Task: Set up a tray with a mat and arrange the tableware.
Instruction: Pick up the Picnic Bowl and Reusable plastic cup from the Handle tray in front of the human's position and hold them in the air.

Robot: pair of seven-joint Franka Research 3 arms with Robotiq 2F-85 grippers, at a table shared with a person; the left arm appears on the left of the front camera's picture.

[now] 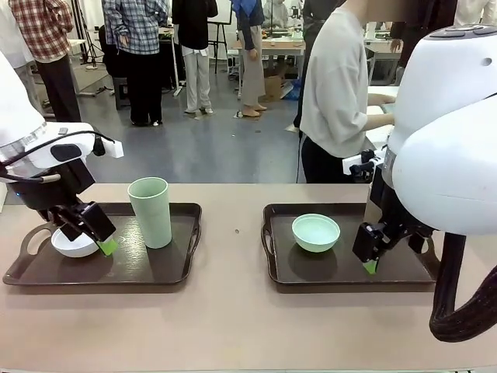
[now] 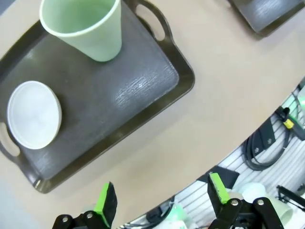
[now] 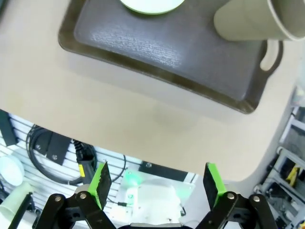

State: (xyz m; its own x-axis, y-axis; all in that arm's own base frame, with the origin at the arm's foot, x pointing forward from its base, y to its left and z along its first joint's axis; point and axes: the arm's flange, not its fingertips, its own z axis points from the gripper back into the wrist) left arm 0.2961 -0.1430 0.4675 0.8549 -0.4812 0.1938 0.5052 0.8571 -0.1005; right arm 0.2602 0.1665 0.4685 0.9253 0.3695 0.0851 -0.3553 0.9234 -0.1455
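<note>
Both empty: left claw (image 2: 161, 198) gapes near white round bowl (image 2: 33, 114) and tall pale-green cup (image 1: 150, 211) toward the table's (image 1: 233, 311) left edge, right claw (image 3: 156, 183) near mint-green bowl (image 1: 315, 232) and taupe cup (image 3: 252, 21); low sweeps could topple cups.

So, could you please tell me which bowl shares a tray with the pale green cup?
The white bowl, on the left tray; the mint green bowl sits on the right tray.
</note>
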